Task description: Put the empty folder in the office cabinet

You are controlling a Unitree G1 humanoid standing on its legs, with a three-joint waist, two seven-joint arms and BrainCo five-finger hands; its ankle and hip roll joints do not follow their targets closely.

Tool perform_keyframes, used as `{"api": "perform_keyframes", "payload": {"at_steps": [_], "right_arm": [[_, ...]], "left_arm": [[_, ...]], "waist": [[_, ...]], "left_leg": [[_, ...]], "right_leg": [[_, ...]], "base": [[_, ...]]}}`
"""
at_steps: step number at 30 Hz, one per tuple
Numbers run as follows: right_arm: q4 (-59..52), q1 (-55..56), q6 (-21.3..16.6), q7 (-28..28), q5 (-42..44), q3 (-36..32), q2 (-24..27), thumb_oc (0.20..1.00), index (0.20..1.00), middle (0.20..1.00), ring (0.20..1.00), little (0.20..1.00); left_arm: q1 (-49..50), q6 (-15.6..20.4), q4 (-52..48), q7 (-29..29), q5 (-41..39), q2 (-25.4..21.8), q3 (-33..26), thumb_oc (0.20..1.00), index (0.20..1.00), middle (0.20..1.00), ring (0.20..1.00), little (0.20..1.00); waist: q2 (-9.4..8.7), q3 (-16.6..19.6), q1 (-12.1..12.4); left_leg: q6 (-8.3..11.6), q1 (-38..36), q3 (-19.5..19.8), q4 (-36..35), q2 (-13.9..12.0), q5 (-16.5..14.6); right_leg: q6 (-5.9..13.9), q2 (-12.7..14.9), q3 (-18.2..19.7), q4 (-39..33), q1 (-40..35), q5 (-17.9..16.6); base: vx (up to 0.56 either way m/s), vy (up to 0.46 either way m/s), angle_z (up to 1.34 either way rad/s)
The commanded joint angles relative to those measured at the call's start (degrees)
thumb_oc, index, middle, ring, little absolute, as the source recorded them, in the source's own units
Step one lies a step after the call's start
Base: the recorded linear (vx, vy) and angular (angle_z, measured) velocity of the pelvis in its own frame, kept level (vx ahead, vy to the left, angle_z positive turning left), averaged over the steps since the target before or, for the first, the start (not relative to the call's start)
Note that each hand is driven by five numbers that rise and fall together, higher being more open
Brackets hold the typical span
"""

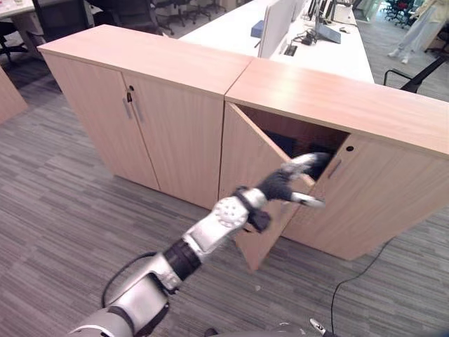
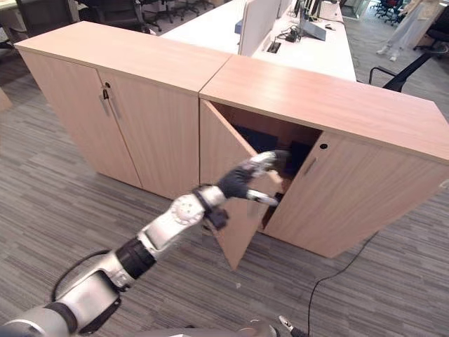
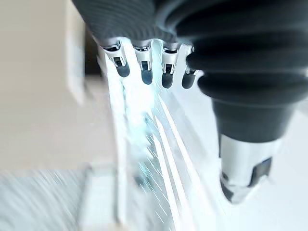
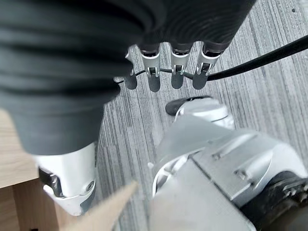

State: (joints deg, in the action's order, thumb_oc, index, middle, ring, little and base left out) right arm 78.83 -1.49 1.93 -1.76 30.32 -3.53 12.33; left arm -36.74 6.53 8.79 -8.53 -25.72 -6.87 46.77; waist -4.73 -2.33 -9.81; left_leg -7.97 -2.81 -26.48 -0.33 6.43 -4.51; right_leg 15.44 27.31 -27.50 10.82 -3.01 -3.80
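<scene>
Office cabinet [image 1: 337, 105]: light wood, the right-hand unit of a pair. Its left door [image 1: 252, 168] stands swung out; its right door [image 1: 382, 196] is closed. Contents of the open compartment: dark shapes just past the fingertips, one with a blue edge. Whether any of these is the empty folder cannot be told, and neither hand holds a folder.

Second cabinet [image 1: 140, 91]: to the left of the first and touching it, both doors closed, contents unseen.

Left hand [image 1: 291, 181]: reaches in at the open door's edge. Fingers extended toward the compartment opening, thumb [image 1: 309, 201] apart below them, over the door's free edge. Nothing gripped.

Left wrist view: the fingers [image 3: 144, 72] hang straight in a row, thumb apart; beside them a pale wood panel, the rest streaked.

Right hand [image 4: 163, 67]: seen in its own wrist view, fingers straight and relaxed over grey striped carpet [image 4: 260, 96], empty.

Head views add: white desks [image 1: 330, 49] with monitors behind the cabinets, and a person [image 1: 421, 28] standing at the far right.
</scene>
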Motion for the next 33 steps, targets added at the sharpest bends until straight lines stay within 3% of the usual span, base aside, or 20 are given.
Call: {"api": "perform_keyframes", "payload": {"at_steps": [1, 5, 9, 10, 13, 17, 20, 24, 25, 28, 33], "right_arm": [[3.03, -1.87, -0.94, 0.15, 0.97, 2.31, 0.87, 1.0, 1.0, 1.0, 1.0, 1.0], [2.83, -2.04, -0.72, -0.09, 0.59, 2.76, 0.38, 1.0, 1.0, 1.0, 1.0, 1.0], [3.07, -1.73, -0.7, -0.55, 0.4, 1.84, 0.15, 1.0, 1.0, 1.0, 1.0, 1.0], [3.59, -1.6, -0.57, -0.87, 0.26, 0.83, 0.29, 1.0, 1.0, 1.0, 1.0, 1.0], [4.3, -1.42, -0.35, -1.66, 0.1, -0.04, 0.32, 1.0, 1.0, 1.0, 1.0, 1.0], [5.38, 0.05, -0.01, -3.24, -1.06, -2.81, 0.91, 1.0, 1.0, 1.0, 1.0, 1.0], [5.56, 0.38, 0.09, -3.49, -1.44, -3.55, 1.37, 1.0, 1.0, 1.0, 1.0, 1.0], [5.87, 0.52, -0.33, -3.09, -1.81, -4.79, 1.82, 1.0, 1.0, 1.0, 1.0, 1.0], [5.4, 0.99, -1.05, -2.66, -1.58, -5.18, 1.53, 1.0, 1.0, 1.0, 1.0, 1.0], [4.58, 1.11, -1.7, -2.17, -0.89, -4.59, 0.64, 1.0, 1.0, 1.0, 1.0, 1.0], [3.21, 1.28, -2.69, -0.87, -0.62, -3.15, -0.72, 1.0, 1.0, 1.0, 1.0, 1.0]], "left_arm": [[-5.33, 1.69, 1.21, -2.77, -3.77, 2.83, -3.02, 1.0, 1.0, 1.0, 1.0, 1.0], [-1.77, 0.24, 0.18, -5.0, -8.96, 0.91, -1.69, 1.0, 1.0, 1.0, 1.0, 1.0], [6.79, -0.57, 1.55, -6.84, -11.62, -5.51, -3.17, 1.0, 1.0, 1.0, 1.0, 1.0], [10.91, -0.77, 3.88, -7.36, -11.3, -8.11, -4.98, 1.0, 1.0, 1.0, 1.0, 1.0], [16.09, -1.53, 5.91, -8.83, -13.44, -10.23, -8.34, 1.0, 1.0, 1.0, 1.0, 1.0], [28.46, -3.93, 11.36, -11.97, -18.17, -13.86, -17.19, 1.0, 1.0, 1.0, 1.0, 1.0], [32.38, -3.97, 15.38, -11.65, -16.49, -14.64, -20.09, 1.0, 1.0, 1.0, 1.0, 1.0], [38.65, -1.92, 21.41, -8.84, -8.27, -15.37, -26.54, 1.0, 1.0, 1.0, 1.0, 1.0], [40.26, -0.28, 24.59, -5.94, -2.67, -14.94, -29.72, 1.0, 1.0, 1.0, 1.0, 1.0], [38.23, 0.5, 37.74, -0.93, 1.49, -10.63, -34.56, 1.0, 1.0, 1.0, 1.0, 1.0], [34.57, 2.57, 49.83, 3.78, 3.31, -8.13, -38.93, 1.0, 1.0, 1.0, 1.0, 1.0]], "waist": [[1.83, 2.39, -0.54], [2.12, 2.14, -0.16], [2.52, 1.76, 0.78], [2.7, 1.59, 1.32], [2.89, 1.7, 1.73], [3.35, 1.84, 2.8], [3.67, 1.91, 3.05], [4.07, 1.66, 3.97], [3.9, 1.52, 4.74], [3.73, 1.25, 4.85], [3.26, 1.22, 4.79]], "left_leg": [[7.26, -3.25, 7.57, -4.67, -4.04, -1.28], [7.37, -3.28, 7.73, -4.67, -4.1, -1.21], [7.51, -3.08, 8.09, -4.67, -4.3, -1.08], [7.58, -2.99, 8.25, -4.67, -4.31, -1.01], [7.65, -3.09, 8.39, -4.67, -4.24, -0.96], [7.69, -3.29, 8.58, -4.67, -4.15, -0.87], [7.62, -3.27, 8.86, -4.67, -4.04, -0.78], [7.47, -3.22, 9.52, -4.67, -3.75, -0.62], [7.42, -3.19, 9.96, -4.67, -3.56, -0.51], [7.31, -2.88, 10.94, -4.67, -3.1, -0.27], [7.51, -2.43, 12.05, -4.67, -2.59, -0.21]], "right_leg": [[-0.44, -2.55, -0.26, -3.1, -1.39, -5.51], [-0.44, -2.68, -0.35, -3.02, -1.46, -5.13], [-0.44, -2.82, -0.42, -2.94, -1.51, -4.39], [-0.44, -2.85, -0.61, -2.93, -1.62, -4.16], [-0.44, -2.91, -0.69, -2.96, -1.84, -4.11], [-0.44, -2.78, -0.93, -3.18, -2.2, -4.64], [-0.44, -2.74, -1.05, -3.13, -2.2, -4.96], [-0.44, -2.4, -1.41, -2.53, -2.45, -5.17], [-0.44, -2.1, -1.85, -2.16, -2.67, -5.31], [-0.44, -1.57, -2.59, -1.12, -2.78, -5.46], [-0.44, -1.28, -4.08, -0.91, -3.29, -4.99]], "base": [[-0.03, -0.015, 0.05], [-0.02, -0.018, -0.07], [-0.03, -0.03, -0.08], [-0.02, -0.026, -0.03], [0.0, 0.0, 0.0], [0.0, -0.004, 0.03], [0.0, 0.005, 0.07], [0.0, 0.013, 0.04], [-0.01, 0.006, 0.24], [-0.02, 0.008, 0.19], [-0.02, -0.006, 0.16]]}}
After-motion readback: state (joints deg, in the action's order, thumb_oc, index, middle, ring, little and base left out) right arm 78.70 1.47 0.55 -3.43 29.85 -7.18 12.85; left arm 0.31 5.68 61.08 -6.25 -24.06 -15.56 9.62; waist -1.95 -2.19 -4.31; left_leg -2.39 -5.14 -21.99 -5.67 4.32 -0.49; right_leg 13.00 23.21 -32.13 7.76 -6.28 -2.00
